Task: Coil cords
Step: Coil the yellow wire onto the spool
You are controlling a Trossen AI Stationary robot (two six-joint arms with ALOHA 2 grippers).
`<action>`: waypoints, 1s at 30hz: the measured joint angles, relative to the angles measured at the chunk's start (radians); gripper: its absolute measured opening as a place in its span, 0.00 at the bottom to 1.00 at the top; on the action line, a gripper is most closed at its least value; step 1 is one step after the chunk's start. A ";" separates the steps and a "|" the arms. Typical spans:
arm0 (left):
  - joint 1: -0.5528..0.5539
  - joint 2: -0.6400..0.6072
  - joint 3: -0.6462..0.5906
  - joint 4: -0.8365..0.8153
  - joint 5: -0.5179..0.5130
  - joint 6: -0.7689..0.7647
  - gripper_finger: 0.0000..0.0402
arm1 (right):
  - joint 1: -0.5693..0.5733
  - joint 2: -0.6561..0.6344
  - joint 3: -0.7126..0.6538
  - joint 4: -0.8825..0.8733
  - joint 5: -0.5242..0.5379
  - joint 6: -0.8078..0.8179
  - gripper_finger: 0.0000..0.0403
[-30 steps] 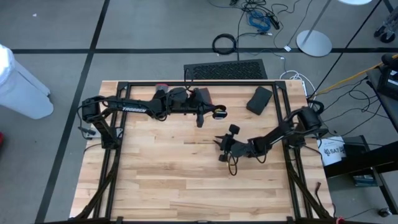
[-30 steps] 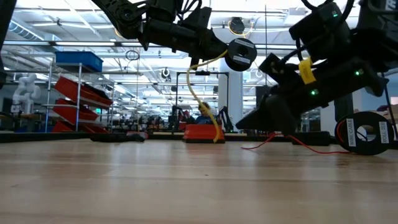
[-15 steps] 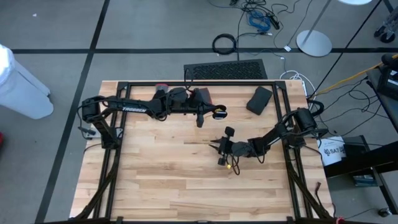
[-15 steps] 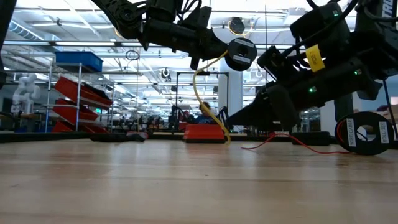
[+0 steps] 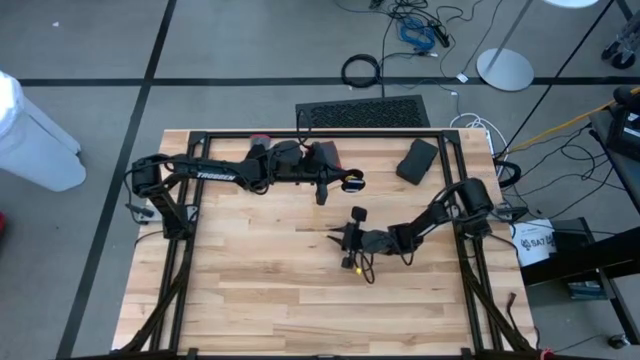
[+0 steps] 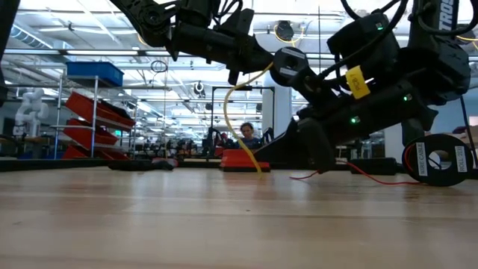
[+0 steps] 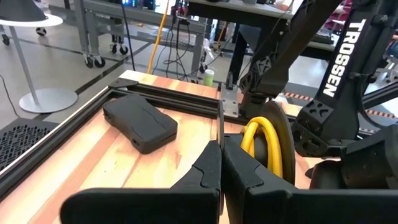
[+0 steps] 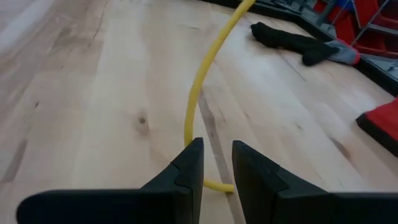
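Note:
The yellow cord point(image 6: 227, 112) hangs in a slack arc from my left gripper point(image 5: 340, 181), which is shut and raised over the table's far middle. A yellow loop point(image 7: 261, 127) shows against a round black disc point(image 7: 277, 146) just beyond its fingertips. The cord's lower part point(image 8: 200, 81) lies on the table and runs to my right gripper point(image 8: 216, 163). That gripper sits low at mid-table, narrowly open, with the cord crossing the gap between its fingers. A thin red cord point(image 6: 336, 176) lies on the table behind. The short black cord is not clear to see. My left gripper is shut where the yellow cord's upper end point(image 6: 243, 75) begins, and the cord hangs below it, slack. Its own fingers hide the place of contact. My right gripper has the cord point(image 8: 214, 185) lying across its gap; I cannot tell whether the fingers touch it.
A black case point(image 5: 416, 160) lies at the far right of the table. A black glove point(image 8: 292, 38) and a red bin point(image 6: 240, 158) are at the far side. A black frame point(image 5: 320, 134) rims the tabletop. Bare wood point(image 5: 250, 290) fills the near half.
My right gripper has gone toward the table's left edge and a little down, its fingers tipping lower. The yellow cord's lower end has stayed about where it was. The left gripper has kept still.

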 joint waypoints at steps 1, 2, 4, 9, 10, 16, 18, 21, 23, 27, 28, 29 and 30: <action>0.000 0.000 0.000 -0.001 0.000 0.001 0.00 | 0.000 0.000 0.000 0.000 -0.001 -0.002 0.17; 0.000 0.000 0.000 -0.001 0.000 0.003 0.00 | 0.000 0.000 0.001 0.002 -0.001 -0.005 0.17; 0.000 0.000 0.000 -0.004 0.000 0.005 0.00 | 0.003 -0.004 0.000 -0.008 0.036 -0.014 0.17; 0.000 0.000 0.000 -0.006 0.000 0.005 0.00 | 0.016 -0.021 0.000 -0.018 0.136 -0.041 0.17; 0.000 0.000 0.000 -0.007 0.000 0.005 0.00 | 0.016 -0.027 0.000 -0.022 0.137 -0.041 0.17; 0.000 0.000 0.000 -0.008 0.000 0.005 0.00 | 0.018 -0.049 0.000 -0.023 0.017 -0.017 0.17; 0.000 0.000 0.000 -0.009 0.000 0.005 0.00 | 0.015 -0.049 0.000 -0.027 -0.059 0.006 0.17; 0.000 0.000 0.000 -0.009 0.000 0.004 0.00 | 0.013 -0.050 0.000 -0.059 -0.068 0.023 0.17; 0.000 0.000 0.000 -0.009 0.000 0.004 0.00 | 0.012 -0.049 0.000 -0.065 -0.068 0.024 0.17; 0.000 0.000 0.000 -0.013 0.000 0.004 0.00 | -0.002 -0.049 0.000 -0.068 -0.068 0.024 0.17; 0.000 0.000 0.000 -0.013 0.000 0.002 0.00 | -0.008 -0.049 0.000 -0.067 -0.069 0.024 0.17; 0.000 0.000 0.000 -0.012 0.000 0.001 0.00 | -0.014 -0.049 0.000 -0.067 -0.070 0.025 0.17; 0.000 0.000 0.000 -0.012 0.000 0.001 0.00 | -0.020 -0.049 0.000 -0.067 -0.077 0.028 0.17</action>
